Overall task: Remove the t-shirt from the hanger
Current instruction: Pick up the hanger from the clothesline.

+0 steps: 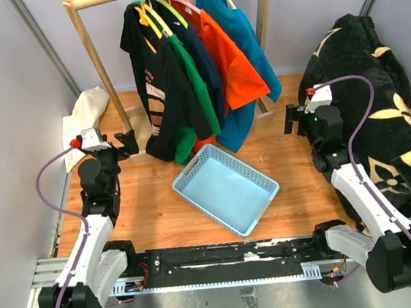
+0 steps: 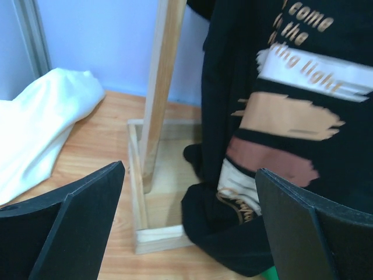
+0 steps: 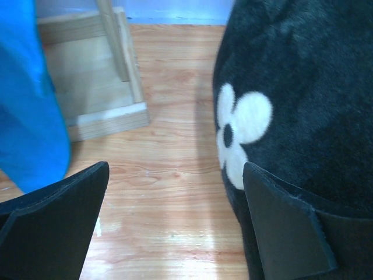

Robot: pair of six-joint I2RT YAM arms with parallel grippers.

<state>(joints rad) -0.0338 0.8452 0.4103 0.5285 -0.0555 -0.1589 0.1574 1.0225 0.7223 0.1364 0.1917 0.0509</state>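
Several t-shirts hang on hangers from a wooden rack (image 1: pixel 101 69) at the back: black (image 1: pixel 156 93), green (image 1: pixel 196 81), navy (image 1: pixel 206 58), orange (image 1: pixel 234 63) and teal (image 1: pixel 240 25). A yellow hanger (image 1: pixel 148 14) holds the black t-shirt (image 2: pixel 291 87), whose front has printed stripes and whose hem hangs above the floor. My left gripper (image 1: pixel 125 142) (image 2: pixel 189 169) stands open, low, facing that hem and the rack post (image 2: pixel 160 87), touching neither. My right gripper (image 1: pixel 290 119) (image 3: pixel 175 166) is open over bare floor, right of the teal t-shirt (image 3: pixel 26 99).
A light blue basket (image 1: pixel 226 188) sits on the wooden floor between the arms. A white cloth (image 1: pixel 87 111) (image 2: pixel 41 122) lies at the back left. A black flowered blanket (image 1: pixel 375 92) (image 3: pixel 303 76) is piled at the right, beside my right finger. The rack's base frame (image 3: pixel 99 116) lies ahead.
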